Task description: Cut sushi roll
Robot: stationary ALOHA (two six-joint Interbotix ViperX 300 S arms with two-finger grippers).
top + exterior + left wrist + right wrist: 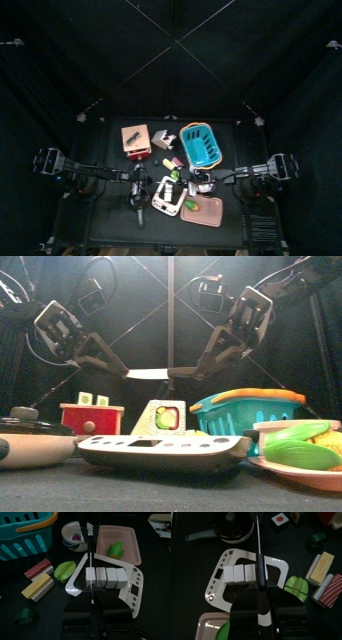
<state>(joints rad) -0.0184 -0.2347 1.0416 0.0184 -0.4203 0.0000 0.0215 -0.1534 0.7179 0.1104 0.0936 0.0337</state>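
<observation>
A white sushi roll (107, 577), scored into several blocks, lies on a white toy stove (137, 587) at the table's front middle (166, 197). It also shows in the right wrist view (243, 573) and end-on in the front view (164, 418). My right gripper (260, 587) is shut on a thin knife (258, 542), seen edge-on, whose blade is held above the roll. My left gripper (91, 594) is shut on the pale blade of the same knife.
A teal basket (23, 534), a white cup (77, 534) and a pink tray (127, 534) holding a green toy (115, 549) stand beyond the toy stove. Toy foods (37, 587) lie beside it. A black pot (231, 527) and a red box (134, 138) are on the left.
</observation>
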